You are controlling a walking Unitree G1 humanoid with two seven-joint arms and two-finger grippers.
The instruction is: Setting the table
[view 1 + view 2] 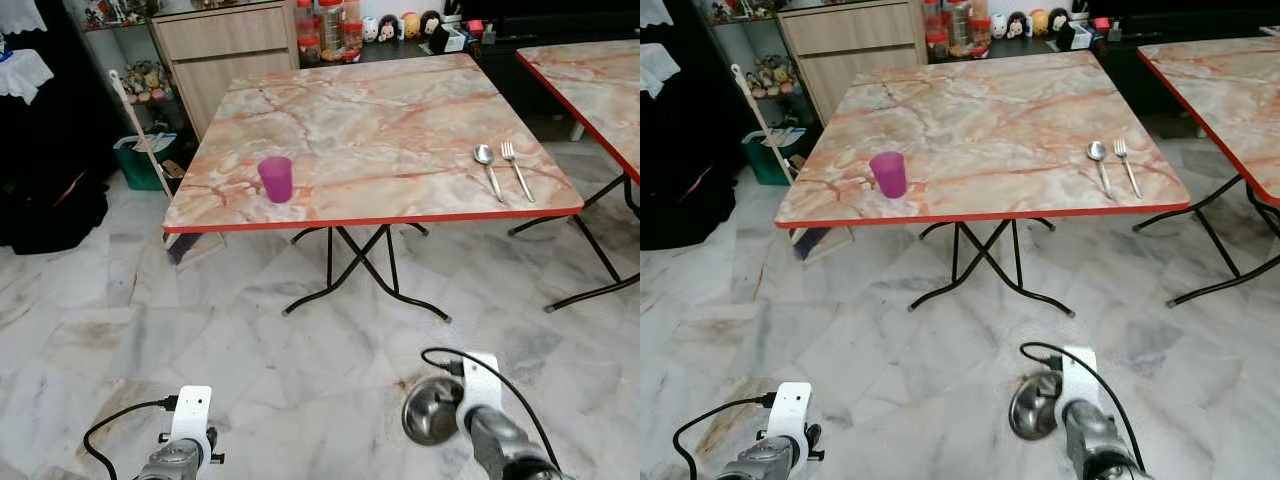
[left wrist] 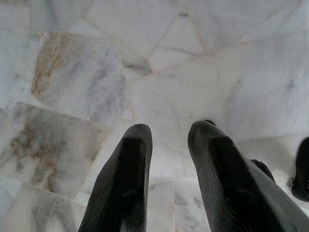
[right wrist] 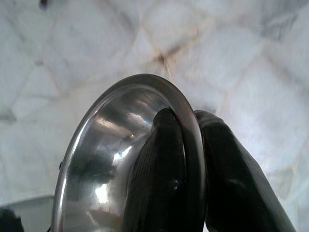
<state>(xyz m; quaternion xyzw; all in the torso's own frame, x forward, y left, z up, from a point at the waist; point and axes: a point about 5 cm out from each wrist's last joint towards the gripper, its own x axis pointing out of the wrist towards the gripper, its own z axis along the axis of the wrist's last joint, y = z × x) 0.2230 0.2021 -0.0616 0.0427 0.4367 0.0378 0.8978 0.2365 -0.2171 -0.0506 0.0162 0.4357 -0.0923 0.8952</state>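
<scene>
A: Right gripper (image 3: 190, 123)?
B: Clamped on the rim of a steel bowl (image 3: 120, 159), one finger inside, one outside. Held low over the marble floor (image 1: 300, 360), bowl tilted on edge, hollow side facing the robot's left.

A: Left gripper (image 2: 169, 133)?
B: Parted slightly, nothing between the fingers. Pointed down at the floor tiles, level with the right gripper and well apart from it.

A: Table (image 1: 380, 140)?
B: Ahead of both grippers, well beyond reach. Marble-pattern top, red edge, black folding legs.

A: On it?
B: Purple cup (image 1: 276, 179) upright near the front edge, ahead of the left gripper. Spoon (image 1: 488, 168) and fork (image 1: 516, 168) side by side, not touching, near the front right corner, ahead of the right gripper; handles toward the robot.

A: Surroundings?
B: Second table (image 1: 590, 80) of the same pattern further right. Wooden cabinet (image 1: 220, 50) behind, jars (image 1: 325, 30) and small figurines (image 1: 400, 25) beside it. Green bin (image 1: 140, 160) and a broom (image 1: 145, 140) ahead and left of the left gripper.

A: Brands, labels, writing?
B: None legible; jar labels too small to make out.
</scene>
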